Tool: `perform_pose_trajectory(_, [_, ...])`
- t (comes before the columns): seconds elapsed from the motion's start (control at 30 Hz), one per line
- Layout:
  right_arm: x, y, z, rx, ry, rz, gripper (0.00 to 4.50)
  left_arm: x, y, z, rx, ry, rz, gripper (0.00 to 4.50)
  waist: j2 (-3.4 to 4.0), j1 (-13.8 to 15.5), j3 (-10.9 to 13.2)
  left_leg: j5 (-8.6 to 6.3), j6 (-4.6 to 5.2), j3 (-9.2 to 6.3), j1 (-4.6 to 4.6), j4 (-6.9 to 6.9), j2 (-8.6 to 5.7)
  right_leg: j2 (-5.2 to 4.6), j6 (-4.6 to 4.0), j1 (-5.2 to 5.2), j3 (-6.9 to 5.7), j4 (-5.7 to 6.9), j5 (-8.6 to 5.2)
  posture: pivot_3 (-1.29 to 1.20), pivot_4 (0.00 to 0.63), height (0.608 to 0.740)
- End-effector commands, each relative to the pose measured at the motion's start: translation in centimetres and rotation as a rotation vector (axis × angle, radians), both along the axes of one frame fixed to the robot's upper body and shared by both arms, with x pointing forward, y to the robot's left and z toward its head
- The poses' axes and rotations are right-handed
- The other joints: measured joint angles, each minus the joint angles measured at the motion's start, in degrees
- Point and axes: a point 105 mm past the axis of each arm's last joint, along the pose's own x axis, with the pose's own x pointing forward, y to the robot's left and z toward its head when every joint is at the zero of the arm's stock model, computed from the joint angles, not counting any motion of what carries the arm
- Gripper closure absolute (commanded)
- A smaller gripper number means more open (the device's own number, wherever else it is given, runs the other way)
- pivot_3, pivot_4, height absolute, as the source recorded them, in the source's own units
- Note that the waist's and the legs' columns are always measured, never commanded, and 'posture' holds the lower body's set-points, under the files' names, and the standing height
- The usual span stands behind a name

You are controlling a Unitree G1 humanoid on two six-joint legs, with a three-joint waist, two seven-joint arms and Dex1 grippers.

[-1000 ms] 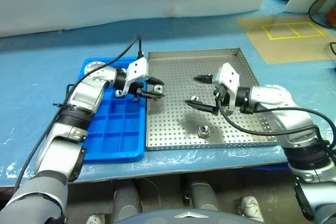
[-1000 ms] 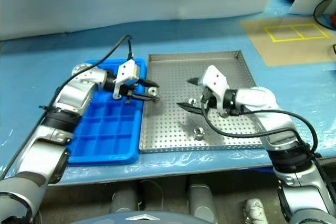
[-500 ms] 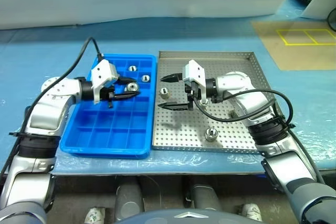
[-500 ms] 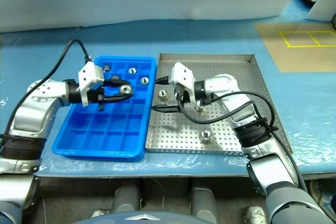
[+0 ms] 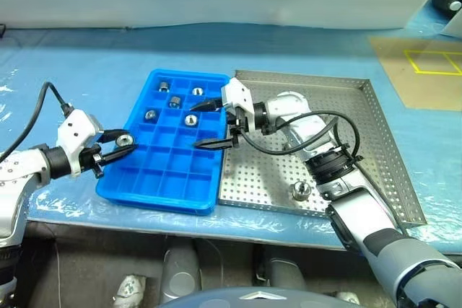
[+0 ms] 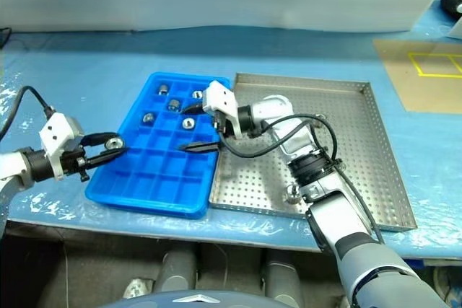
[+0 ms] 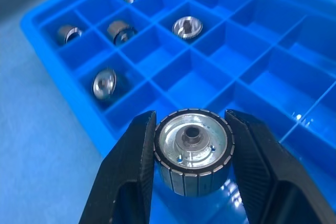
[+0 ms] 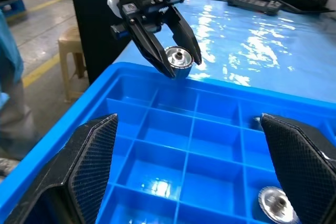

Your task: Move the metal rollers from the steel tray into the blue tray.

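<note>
The left gripper (image 5: 121, 146) is clamped on one metal roller (image 7: 192, 150), its hollow end facing the wrist camera, held just over the left edge of the blue tray (image 5: 162, 184). Six more rollers (image 5: 190, 120) sit in separate compartments at the tray's far end. The right gripper (image 5: 209, 123) reaches across from the steel tray (image 5: 361, 149) and hangs over the blue tray's right side with its fingers spread wide apart and nothing between them. One roller (image 5: 299, 191) lies on the steel tray's perforated floor near its front rim, and another (image 6: 320, 117) sits farther back, partly hidden behind the right arm
</note>
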Motion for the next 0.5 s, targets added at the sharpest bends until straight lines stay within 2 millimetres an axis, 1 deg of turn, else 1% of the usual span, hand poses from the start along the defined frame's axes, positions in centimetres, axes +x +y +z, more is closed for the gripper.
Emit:
perform_pose_trajectory(0.03, [-0.7,0.6,1.6,0.024,-0.055,0.051,0.00,0.2,0.0,0.6,-0.002,-0.046,0.009,2.80,-0.02,0.29,-0.01,0.00,0.00,-0.01,0.01,0.00,0.00,0.00,0.00,0.01,-0.01,0.00,0.00,0.31,0.150,0.740])
perform_pose_trajectory(0.2, [-0.9,0.5,1.7,0.021,-0.052,0.054,0.00,0.3,-0.6,-0.7,-0.007,-0.013,-0.005,2.80,-0.03,0.34,-0.01,0.01,-0.01,-0.02,0.01,0.00,-0.01,0.00,0.00,0.01,0.00,0.01,0.00,0.28,0.150,0.740])
perform_pose_trajectory(0.27, [-0.5,0.1,1.5,0.012,-0.054,0.031,0.00,0.5,-0.5,-2.0,0.018,0.031,0.004,2.80,-0.03,0.29,-0.01,0.02,-0.03,-0.02,0.01,-0.01,0.00,0.02,0.00,0.00,0.00,0.01,0.00,0.27,0.150,0.740])
perform_pose_trajectory(0.37, [-0.4,-0.2,1.4,0.012,-0.051,0.010,0.00,0.7,-0.2,-3.1,0.031,0.073,0.016,2.80,-0.03,0.21,-0.01,0.03,-0.04,-0.02,0.03,-0.03,0.00,0.02,0.00,0.00,0.01,0.01,0.00,0.26,0.150,0.740])
perform_pose_trajectory(0.43, [-0.3,-0.4,1.4,0.013,-0.052,-0.003,0.00,1.0,0.1,-3.6,0.045,0.076,0.029,2.06,-0.04,0.15,-0.02,0.03,-0.05,-0.02,0.04,-0.04,0.00,0.03,0.00,0.00,0.02,0.01,0.00,0.25,0.150,0.740])
perform_pose_trajectory(0.47, [-0.2,-0.4,1.3,0.013,-0.052,-0.008,0.00,1.1,0.2,-3.7,0.048,0.077,0.031,1.84,-0.03,0.11,-0.02,0.04,-0.07,-0.02,0.07,-0.05,0.00,0.04,0.00,0.00,0.03,0.02,0.00,0.24,0.150,0.740])
perform_pose_trajectory(0.5, [-0.2,-0.5,1.3,0.013,-0.052,-0.013,0.00,1.2,0.2,-3.7,0.058,0.073,0.029,1.47,-0.04,0.06,-0.02,0.07,-0.11,-0.02,0.14,-0.09,-0.01,0.05,0.00,0.01,0.06,0.04,0.00,0.24,0.150,0.740])
